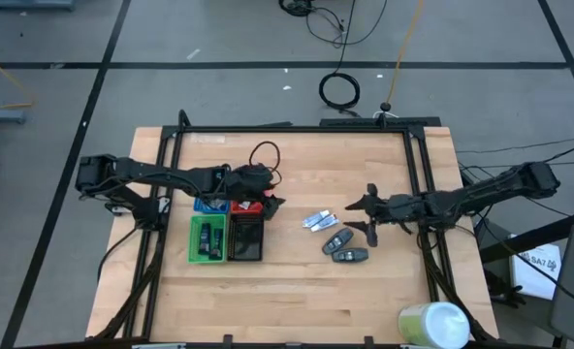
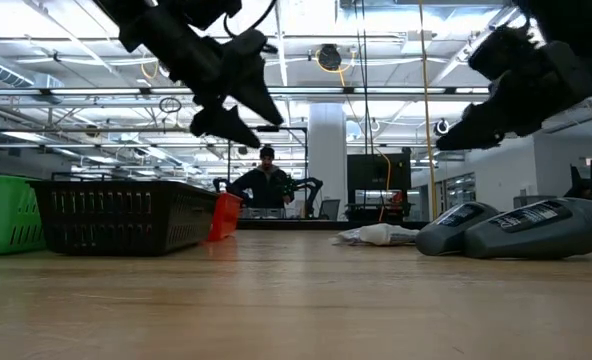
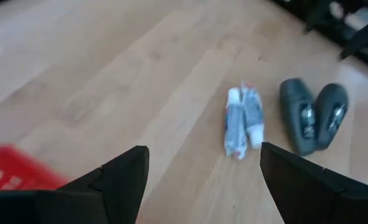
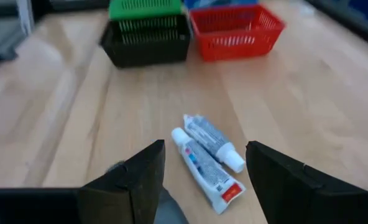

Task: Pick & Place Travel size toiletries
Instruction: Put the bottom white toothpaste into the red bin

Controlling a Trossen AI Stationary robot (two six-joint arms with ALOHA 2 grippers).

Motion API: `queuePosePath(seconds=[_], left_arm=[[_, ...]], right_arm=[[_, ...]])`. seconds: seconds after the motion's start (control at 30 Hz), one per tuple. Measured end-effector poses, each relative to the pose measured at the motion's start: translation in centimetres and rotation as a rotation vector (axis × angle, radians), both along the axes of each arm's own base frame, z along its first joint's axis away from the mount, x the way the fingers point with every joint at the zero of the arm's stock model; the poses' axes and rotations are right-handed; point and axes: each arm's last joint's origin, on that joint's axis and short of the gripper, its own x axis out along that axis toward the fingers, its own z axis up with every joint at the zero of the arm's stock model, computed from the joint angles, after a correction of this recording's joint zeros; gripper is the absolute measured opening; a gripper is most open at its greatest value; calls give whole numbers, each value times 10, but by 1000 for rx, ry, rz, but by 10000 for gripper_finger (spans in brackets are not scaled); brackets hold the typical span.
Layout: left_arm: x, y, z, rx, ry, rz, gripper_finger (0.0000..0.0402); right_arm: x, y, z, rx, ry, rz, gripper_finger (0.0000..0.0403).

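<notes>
Two small white-and-silver tubes (image 1: 318,221) lie side by side on the table, also seen in the left wrist view (image 3: 243,121) and the right wrist view (image 4: 206,155). Two dark grey oblong packs (image 1: 343,249) lie flat just nearer to the table's near edge (image 3: 311,115) (image 2: 516,228). My left gripper (image 1: 275,204) (image 3: 202,171) (image 2: 241,112) hangs open above the red tray's right end, facing the tubes. My right gripper (image 1: 357,215) (image 4: 206,168) (image 2: 476,125) hovers open right of the tubes, above the table, pointing at them.
Four trays stand left of centre: blue (image 1: 209,205), red (image 1: 247,206) (image 4: 234,31), green (image 1: 207,238) (image 2: 1,210), which holds small dark items, and black (image 1: 246,242) (image 4: 147,40) (image 2: 116,212). A big pale green-white cylinder (image 1: 434,325) lies at the near right corner. A person (image 2: 266,180) is far behind the table.
</notes>
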Motion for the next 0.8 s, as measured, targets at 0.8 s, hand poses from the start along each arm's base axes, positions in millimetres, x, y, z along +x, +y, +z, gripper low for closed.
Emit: queuePosePath(seconds=[0.8], left_arm=[[17, -14, 25, 299, -259, -209, 269]], right_arm=[[94, -22, -40, -10, 523, 168, 212]])
